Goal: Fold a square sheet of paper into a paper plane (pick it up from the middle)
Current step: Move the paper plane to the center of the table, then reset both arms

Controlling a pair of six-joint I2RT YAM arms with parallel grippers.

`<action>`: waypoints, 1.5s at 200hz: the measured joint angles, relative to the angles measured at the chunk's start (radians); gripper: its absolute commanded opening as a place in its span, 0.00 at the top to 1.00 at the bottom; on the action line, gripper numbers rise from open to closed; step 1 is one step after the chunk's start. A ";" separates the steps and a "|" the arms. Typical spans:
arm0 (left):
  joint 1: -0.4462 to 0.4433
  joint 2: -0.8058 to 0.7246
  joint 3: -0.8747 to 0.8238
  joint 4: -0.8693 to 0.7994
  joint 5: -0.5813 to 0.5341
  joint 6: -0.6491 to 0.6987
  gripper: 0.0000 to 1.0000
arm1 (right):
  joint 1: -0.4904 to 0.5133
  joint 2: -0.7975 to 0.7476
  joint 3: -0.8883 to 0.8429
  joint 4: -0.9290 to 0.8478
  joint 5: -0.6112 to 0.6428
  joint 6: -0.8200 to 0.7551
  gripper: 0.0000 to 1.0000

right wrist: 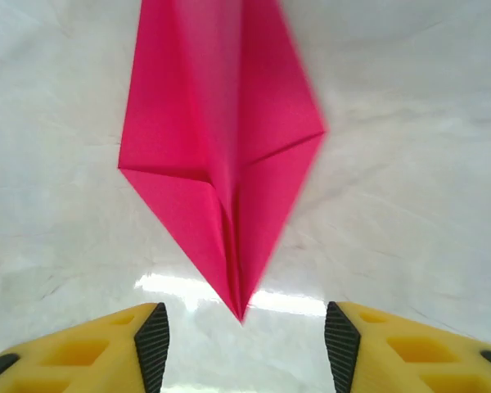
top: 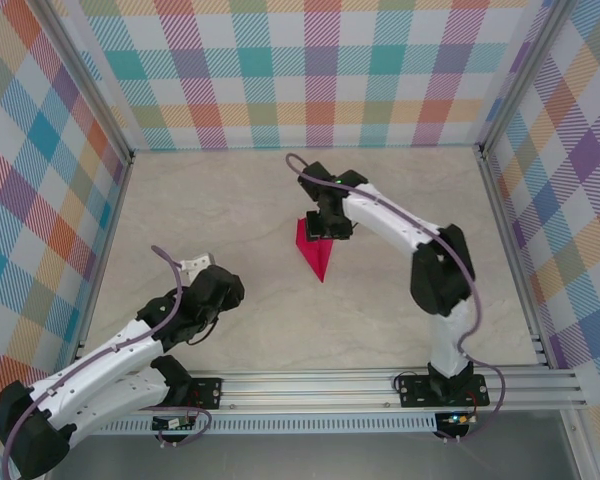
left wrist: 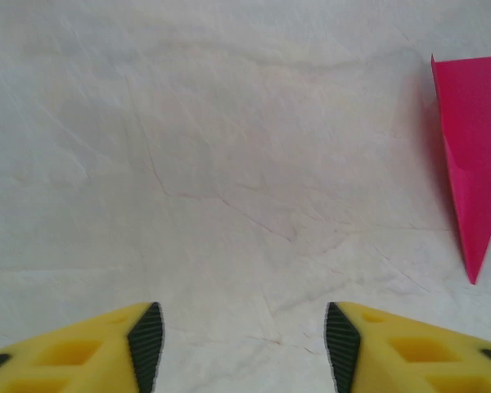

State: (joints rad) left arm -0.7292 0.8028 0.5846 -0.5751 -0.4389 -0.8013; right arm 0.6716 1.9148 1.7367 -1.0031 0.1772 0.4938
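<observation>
Mid-table, your plane [top: 317, 250] lies loose; right gripper [right wrist: 245, 348] jaws parted either side of its pointed end, left gripper [left wrist: 244, 348] jaws parted over bare table [left wrist: 188, 164].

Magenta-pink paper plane [top: 316, 252], narrow folded dart, flat on the table [top: 210, 200], nose nearward.

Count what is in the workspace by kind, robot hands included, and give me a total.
Magenta-pink paper plane: 1
Robot hands: 2 (left hand and right hand, both open and holding nothing)
Total: 3
</observation>
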 measured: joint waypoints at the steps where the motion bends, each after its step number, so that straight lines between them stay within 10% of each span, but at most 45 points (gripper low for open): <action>1: 0.000 0.000 0.003 -0.001 -0.005 0.009 0.22 | 0.000 -0.017 -0.009 0.001 0.008 -0.001 0.42; 53: 0.090 0.048 0.076 -0.025 -0.281 0.122 0.08 | -0.177 -0.555 -0.469 0.203 0.346 -0.012 0.22; 69: 0.187 0.078 0.079 -0.013 -0.328 0.168 0.06 | -0.287 -0.609 -0.620 0.293 0.418 -0.027 0.01; 97: 0.363 0.128 0.048 0.107 -0.332 0.286 0.01 | -0.417 -0.598 -0.873 0.531 0.464 -0.121 0.00; 200: 0.511 0.455 -0.204 1.012 -0.175 0.717 0.00 | -0.580 -0.443 -1.296 1.557 0.143 -0.457 0.00; 300: 0.613 0.765 -0.209 1.390 0.105 0.813 0.00 | -0.602 -0.389 -1.372 1.830 0.056 -0.472 0.00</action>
State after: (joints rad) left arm -0.1158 1.5677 0.3756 0.8150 -0.3336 0.0116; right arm 0.0700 1.5261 0.3649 0.8265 0.2337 0.0216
